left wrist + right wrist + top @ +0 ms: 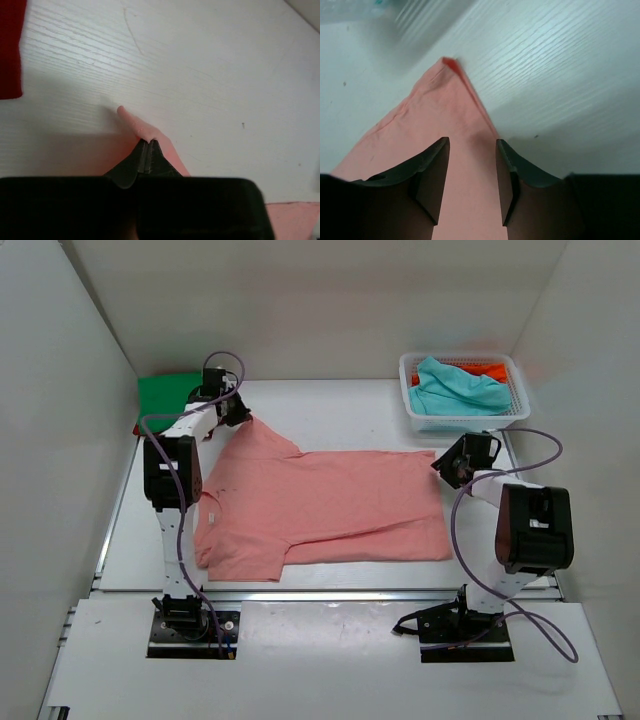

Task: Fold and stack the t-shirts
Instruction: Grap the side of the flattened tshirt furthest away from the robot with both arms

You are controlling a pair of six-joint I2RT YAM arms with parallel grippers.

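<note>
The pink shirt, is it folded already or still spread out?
Still spread out: the pink shirt lies flat across the table, one sleeve pinched by the left gripper, right gripper open over a corner.

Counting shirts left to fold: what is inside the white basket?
A teal t-shirt lies on top, an orange one peeking out behind it. Anything underneath is covered.

Five shirts: teal shirt (455, 390) and orange shirt (488, 368) in the one basket (465, 421); pink shirt (330, 505), green shirt (165, 392) and red shirt (10, 50) left of it. Two robot arms: left arm (172, 472), right arm (530, 528).
</note>
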